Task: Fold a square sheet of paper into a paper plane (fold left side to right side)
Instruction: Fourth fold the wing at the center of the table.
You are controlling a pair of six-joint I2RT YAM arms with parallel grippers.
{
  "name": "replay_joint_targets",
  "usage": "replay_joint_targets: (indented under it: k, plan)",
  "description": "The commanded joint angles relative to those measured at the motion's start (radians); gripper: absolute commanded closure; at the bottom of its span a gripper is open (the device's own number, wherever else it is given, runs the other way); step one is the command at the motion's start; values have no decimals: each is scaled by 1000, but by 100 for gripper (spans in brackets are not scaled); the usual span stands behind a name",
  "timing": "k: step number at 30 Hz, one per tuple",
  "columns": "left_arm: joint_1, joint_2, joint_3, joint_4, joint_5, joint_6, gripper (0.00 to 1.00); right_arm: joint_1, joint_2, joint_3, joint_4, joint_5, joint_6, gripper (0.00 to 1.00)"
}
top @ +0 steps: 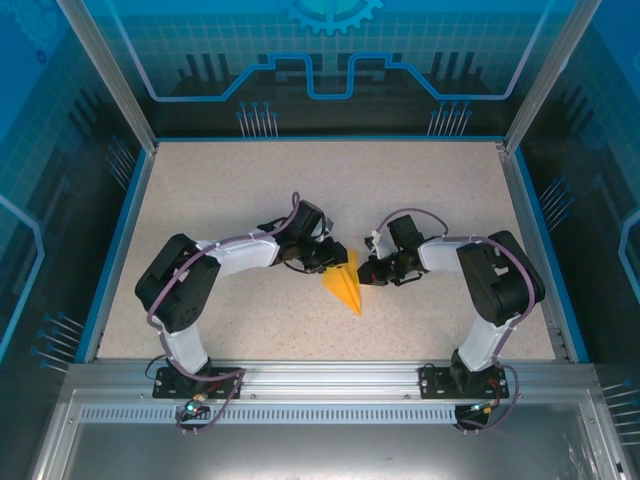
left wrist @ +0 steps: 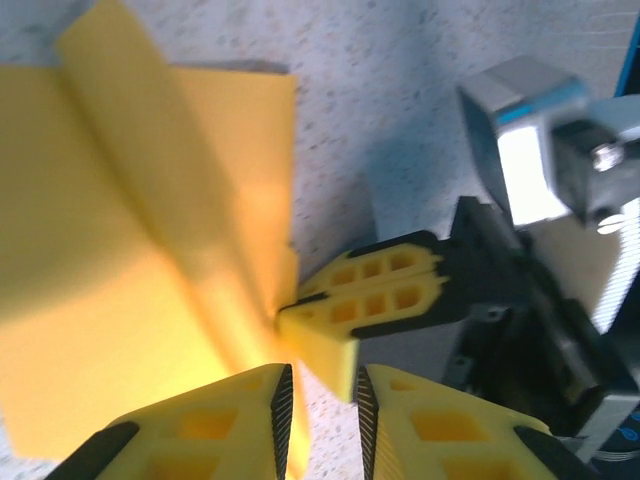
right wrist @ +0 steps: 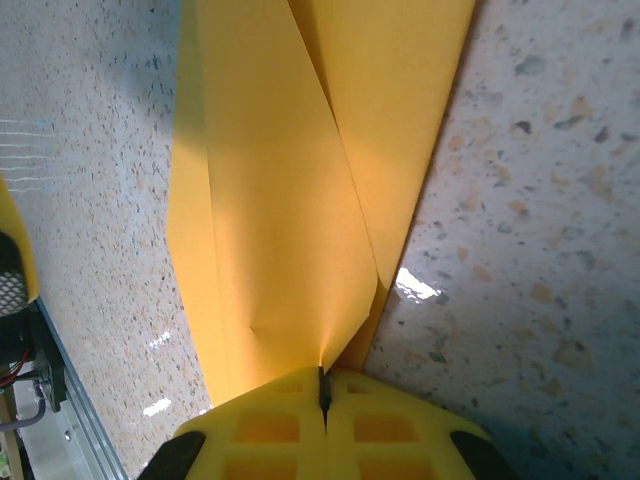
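The square sheet of paper lies folded into a narrow orange-yellow paper plane point(top: 345, 285) at the table's middle, its sharp tip toward the near edge. My right gripper point(top: 366, 272) comes in from the right and is shut on the plane's raised fold point(right wrist: 280, 200), pinching it at the fingertips point(right wrist: 322, 378). From the left, my left gripper point(top: 335, 258) stands at the plane's far end. Its jaws point(left wrist: 322, 385) are slightly apart, with speckled table showing between them and a pinched paper corner point(left wrist: 325, 345) just ahead. The right gripper's fingers point(left wrist: 385, 290) meet the paper point(left wrist: 150, 250) there.
The speckled tabletop point(top: 250, 190) has blue rails along its left and right sides and a metal frame point(top: 320, 385) at the near edge, where both arm bases are bolted. Open table surrounds the plane.
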Motion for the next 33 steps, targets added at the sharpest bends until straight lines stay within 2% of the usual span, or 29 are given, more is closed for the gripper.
replay_joint_targets:
  k: [1, 8, 24, 33]
  plan:
    - [-4, 62, 45, -8, 49, 3, 73, 7, 40, -2, -82, 90, -22, 95]
    - [-5, 150, 101, -10, 55, 3, 73, 18, 42, 7, -95, 104, -25, 95]
    - [-5, 198, 50, -80, -54, 22, 74, 21, 26, 13, -100, 116, -35, 94]
    - [-5, 206, 1, -76, -80, 17, 74, 3, -63, 42, -85, 74, -24, 86]
